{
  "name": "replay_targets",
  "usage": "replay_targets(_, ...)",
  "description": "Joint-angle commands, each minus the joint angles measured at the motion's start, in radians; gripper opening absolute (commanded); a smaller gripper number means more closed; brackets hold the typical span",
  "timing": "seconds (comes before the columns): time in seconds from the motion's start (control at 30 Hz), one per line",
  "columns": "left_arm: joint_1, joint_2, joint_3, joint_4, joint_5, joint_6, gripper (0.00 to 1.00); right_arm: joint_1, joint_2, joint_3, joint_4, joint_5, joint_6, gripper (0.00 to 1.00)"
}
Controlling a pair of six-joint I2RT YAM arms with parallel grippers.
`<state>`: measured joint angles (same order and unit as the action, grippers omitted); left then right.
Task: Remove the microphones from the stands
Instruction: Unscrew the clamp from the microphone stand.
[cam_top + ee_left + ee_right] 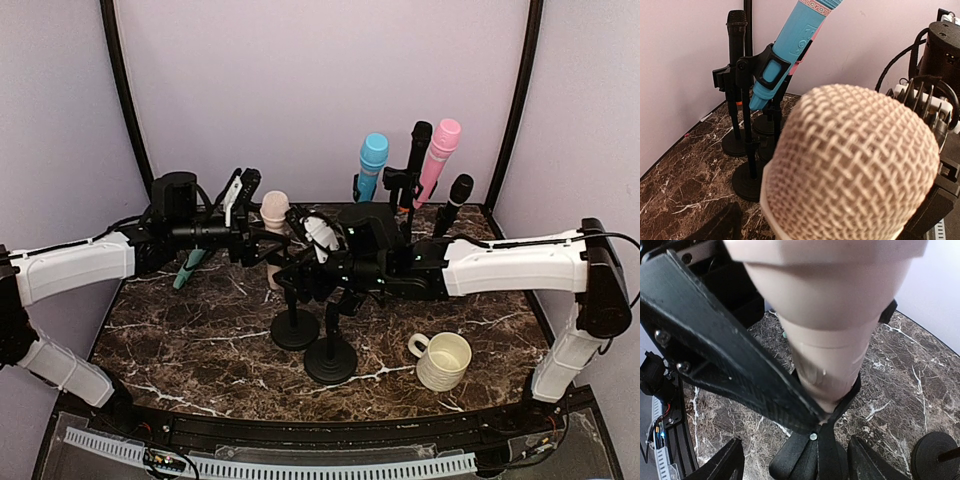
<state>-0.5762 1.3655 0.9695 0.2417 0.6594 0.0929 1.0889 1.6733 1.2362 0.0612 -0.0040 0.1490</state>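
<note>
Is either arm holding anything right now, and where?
Right gripper: nothing, jaws open astride the stand clip. Left gripper: beige microphone's handle sits between its jaws; a grip cannot be told.

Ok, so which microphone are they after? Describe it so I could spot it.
Start at the dark marble table and look just left of its middle, in front of the row at the back. There the beige microphone stands upright in a black stand. It alone is pale and skin-toned; its neighbours are a blue microphone, a pink microphone and black ones.
</note>
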Motion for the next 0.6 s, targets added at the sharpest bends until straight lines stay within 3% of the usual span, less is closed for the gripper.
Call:
replay_targets(0.0,-0.008,-0.010,-0.028,0.064,-0.051,-0.016,0.79,0.017,-0.032,-0.017,0.080,0.099,0.030,0.71)
replay_targets(0.23,-0.012,-0.031,-0.051,0.097,-0.076,-0.017,0.55,0.026,-0.032,-0.011,0.066,0.129,0.034,0.71)
replay_targets(0.57,-0.025,-0.068,-0.072,0.093,-0.133,0.024,0.39,0.107,-0.040,0.035,-0.032,0.325,0.101,0.77)
